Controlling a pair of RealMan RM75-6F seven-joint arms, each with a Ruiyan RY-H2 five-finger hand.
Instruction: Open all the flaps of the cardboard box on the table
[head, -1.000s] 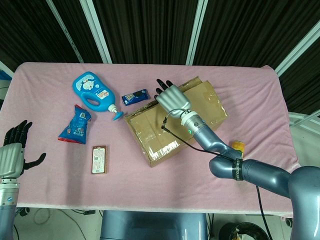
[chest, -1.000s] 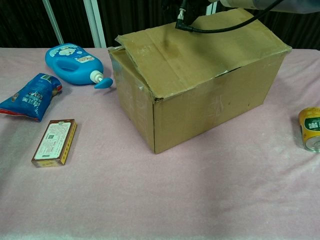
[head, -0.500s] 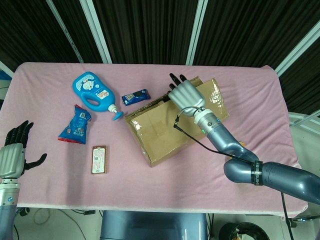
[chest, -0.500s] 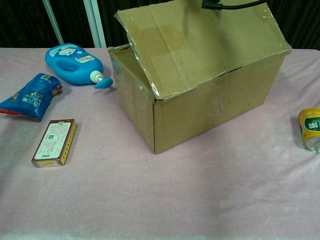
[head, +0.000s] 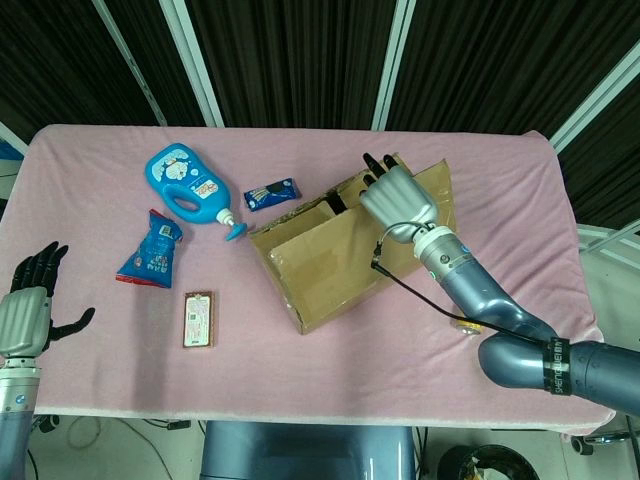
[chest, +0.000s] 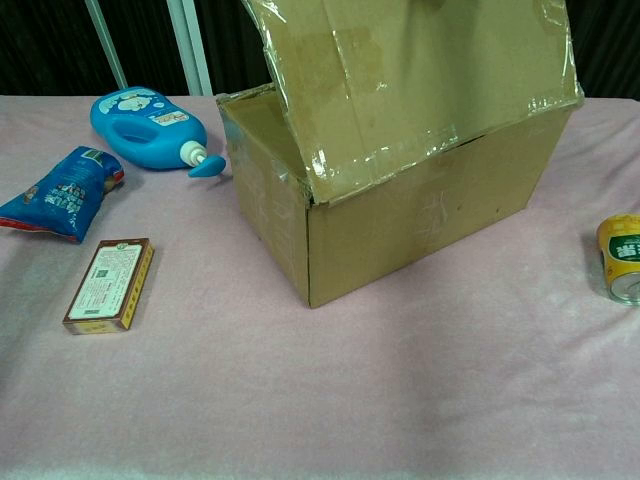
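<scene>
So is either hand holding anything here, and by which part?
The right hand is at the free edge of the cardboard box's raised long flap, fingers over it; a true grip cannot be told. The left hand holds nothing.

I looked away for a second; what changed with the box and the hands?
The right hand swung the near long flap of the cardboard box from nearly flat to about half raised, moving toward the robot's right. The left hand, blue bottle, snack packet and can stayed put.
</scene>
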